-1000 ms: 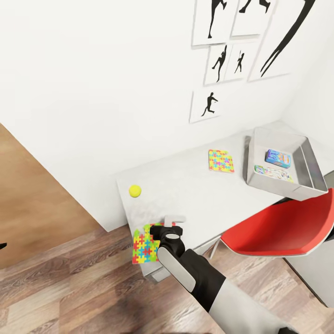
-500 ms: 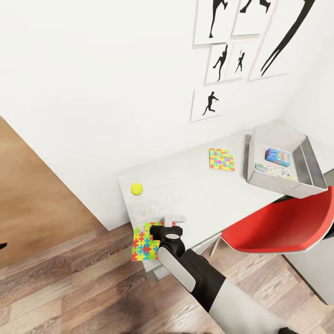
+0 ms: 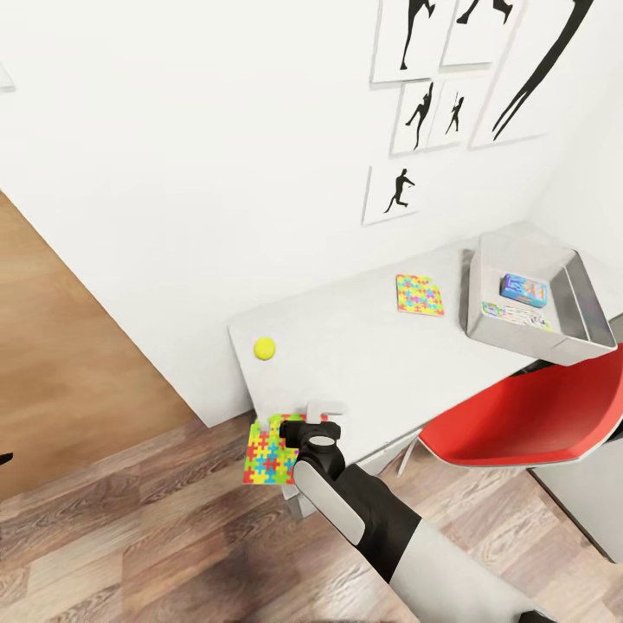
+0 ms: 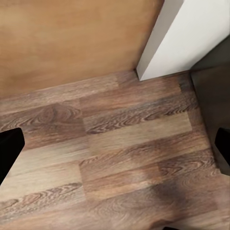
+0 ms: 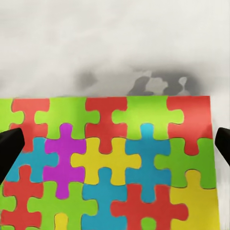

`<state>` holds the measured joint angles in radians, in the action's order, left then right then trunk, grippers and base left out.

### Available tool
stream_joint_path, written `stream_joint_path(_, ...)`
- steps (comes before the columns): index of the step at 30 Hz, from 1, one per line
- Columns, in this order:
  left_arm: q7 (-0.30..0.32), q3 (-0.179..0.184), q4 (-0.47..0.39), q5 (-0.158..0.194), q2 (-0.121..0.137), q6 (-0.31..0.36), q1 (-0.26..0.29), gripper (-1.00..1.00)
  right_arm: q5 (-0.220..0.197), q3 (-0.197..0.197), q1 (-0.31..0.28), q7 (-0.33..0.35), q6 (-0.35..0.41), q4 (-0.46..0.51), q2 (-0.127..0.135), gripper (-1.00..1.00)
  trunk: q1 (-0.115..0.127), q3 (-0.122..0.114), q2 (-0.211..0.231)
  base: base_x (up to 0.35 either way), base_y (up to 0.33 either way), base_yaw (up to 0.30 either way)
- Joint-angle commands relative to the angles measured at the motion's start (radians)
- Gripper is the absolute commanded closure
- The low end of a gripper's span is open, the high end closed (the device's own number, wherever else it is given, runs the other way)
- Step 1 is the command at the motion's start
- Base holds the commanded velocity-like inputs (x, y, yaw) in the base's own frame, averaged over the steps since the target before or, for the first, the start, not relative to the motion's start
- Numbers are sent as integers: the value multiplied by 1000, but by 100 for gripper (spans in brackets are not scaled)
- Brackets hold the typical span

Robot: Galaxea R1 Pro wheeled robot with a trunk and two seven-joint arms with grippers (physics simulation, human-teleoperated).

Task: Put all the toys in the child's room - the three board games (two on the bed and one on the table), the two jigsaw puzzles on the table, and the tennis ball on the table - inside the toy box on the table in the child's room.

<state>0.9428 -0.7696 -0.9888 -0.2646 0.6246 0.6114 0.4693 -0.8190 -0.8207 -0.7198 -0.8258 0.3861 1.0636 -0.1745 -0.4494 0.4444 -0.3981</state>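
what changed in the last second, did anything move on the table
The view has shifted a little, so the camera moved. Against the table, the near jigsaw puzzle under the open right gripper has slid further over the table's left edge. The tennis ball, far puzzle and toy box kept their places.

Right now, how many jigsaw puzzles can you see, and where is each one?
2. One jigsaw puzzle lies at the near corner of the table, overhanging its edge, under the right gripper. The other jigsaw puzzle lies flat farther along the table, beside the toy box.
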Motion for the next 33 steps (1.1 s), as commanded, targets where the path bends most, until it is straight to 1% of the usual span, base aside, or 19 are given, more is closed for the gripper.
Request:
stream_joint_path(1,8,-2,-1,-7,0,7,2,-100,-4,-2,-1,-7,5,1,0,-100,-1,2,-2,-1,62,0)
stream_joint_path(12,8,-2,-1,-7,0,7,2,-100,-3,-2,-1,-7,5,1,0,-100,-1,2,-2,0,11,0)
stream_joint_path(15,8,-2,-2,-7,0,6,2,-100,-3,-2,-1,-7,3,1,0,-100,-1,2,-2,0,-98,0)
stream_joint_path(20,8,-2,-3,-7,0,7,2,-100,-3,-3,-1,-7,-22,0,0,-100,-1,2,-2,0,-160,0)
stream_joint_path(22,8,-2,-3,-7,0,7,2,-100,5,-7,-1,-7,-40,0,0,-100,-1,2,-2,0,-69,0)
stream_joint_path(27,8,-2,-4,-7,0,6,2,-100,50,-12,-1,-7,-57,-1,0,-100,-1,2,-2,0,-26,0)
stream_joint_path(28,8,-2,-4,-7,0,6,2,-100,65,-13,-1,-7,-59,-1,0,-100,-1,2,-2,0,-10,0)
stream_joint_path(33,8,-2,-4,-7,0,6,2,-100,85,-14,-1,-7,-61,-1,0,-100,-1,2,-2,0,-5,0)
